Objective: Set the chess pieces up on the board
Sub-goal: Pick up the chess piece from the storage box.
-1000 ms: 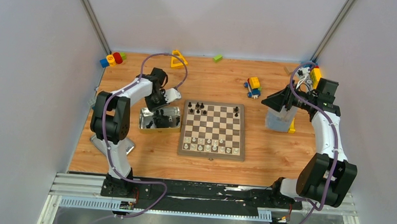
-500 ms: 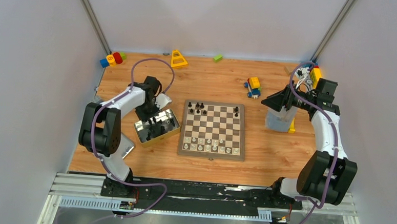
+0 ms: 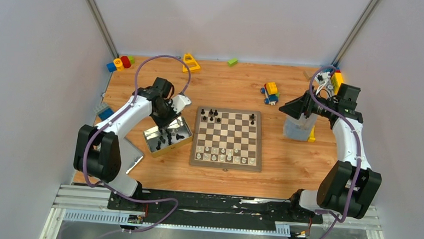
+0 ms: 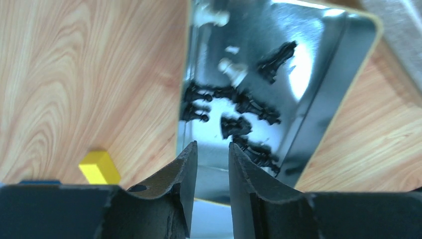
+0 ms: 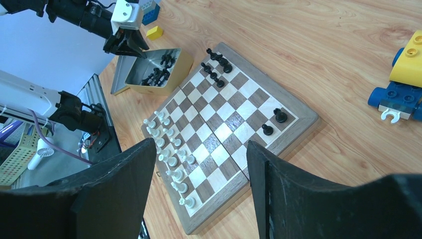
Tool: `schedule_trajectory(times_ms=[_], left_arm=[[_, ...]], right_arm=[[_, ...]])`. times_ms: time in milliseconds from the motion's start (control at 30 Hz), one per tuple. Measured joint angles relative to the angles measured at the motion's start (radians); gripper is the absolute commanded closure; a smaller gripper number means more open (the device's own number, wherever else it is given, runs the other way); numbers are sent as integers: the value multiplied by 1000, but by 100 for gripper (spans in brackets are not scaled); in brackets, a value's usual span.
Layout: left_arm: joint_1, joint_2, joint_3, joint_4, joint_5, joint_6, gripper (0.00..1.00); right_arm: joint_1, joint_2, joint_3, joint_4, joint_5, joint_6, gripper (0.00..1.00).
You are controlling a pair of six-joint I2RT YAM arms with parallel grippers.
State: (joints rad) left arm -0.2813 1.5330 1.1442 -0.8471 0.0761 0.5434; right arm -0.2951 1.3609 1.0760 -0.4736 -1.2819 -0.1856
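The board (image 3: 226, 165) lies mid-table, with a few black chess pieces (image 3: 213, 115) on its far rows and several pale ones (image 3: 222, 153) on its near rows. It also shows in the right wrist view (image 5: 234, 124). More black pieces (image 4: 239, 107) and a few pale ones (image 4: 229, 67) lie in the silver tin (image 4: 323, 99). My left gripper (image 4: 211, 149) hangs over the tin's far edge; its jaws stand a narrow gap apart with nothing between them. My right gripper (image 5: 201, 144) is wide open and empty, held high right of the board (image 3: 287, 108).
The tin's flat lid (image 3: 128, 156) lies by the left arm's base. Toy blocks sit along the back (image 3: 119, 62), with a yellow triangle (image 3: 191, 62) and a toy car (image 3: 270, 92). A small yellow block (image 4: 99, 167) lies left of the tin. A blue-grey container (image 3: 299, 128) stands at the right.
The tin has turned askew and slid slightly toward the near edge. My left arm has swung its elbow left and its gripper stays over the tin. The right arm has not moved.
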Motion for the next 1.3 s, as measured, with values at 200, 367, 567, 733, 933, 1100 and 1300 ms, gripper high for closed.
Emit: schedule_trajectory(times_ms=[200, 367, 567, 733, 933, 1100, 1300], left_arm=[[-23, 62, 16, 1, 80, -15, 68], [-23, 124, 16, 16, 105, -48, 70], [-23, 202, 44, 37, 117, -97, 70], [-23, 248, 75, 48, 134, -134, 71], [-24, 269, 80, 56, 127, -158, 69], [-25, 270, 80, 56, 124, -168, 68], [-28, 271, 78, 57, 110, -172, 67]], right_arm=[[0, 3, 0, 0, 1, 0, 32], [0, 10, 0, 0, 2, 0, 32], [0, 10, 0, 0, 3, 0, 32], [0, 10, 0, 0, 3, -1, 32], [0, 10, 0, 0, 8, -1, 32], [0, 11, 0, 0, 9, -1, 31], [0, 11, 0, 0, 9, -1, 31]])
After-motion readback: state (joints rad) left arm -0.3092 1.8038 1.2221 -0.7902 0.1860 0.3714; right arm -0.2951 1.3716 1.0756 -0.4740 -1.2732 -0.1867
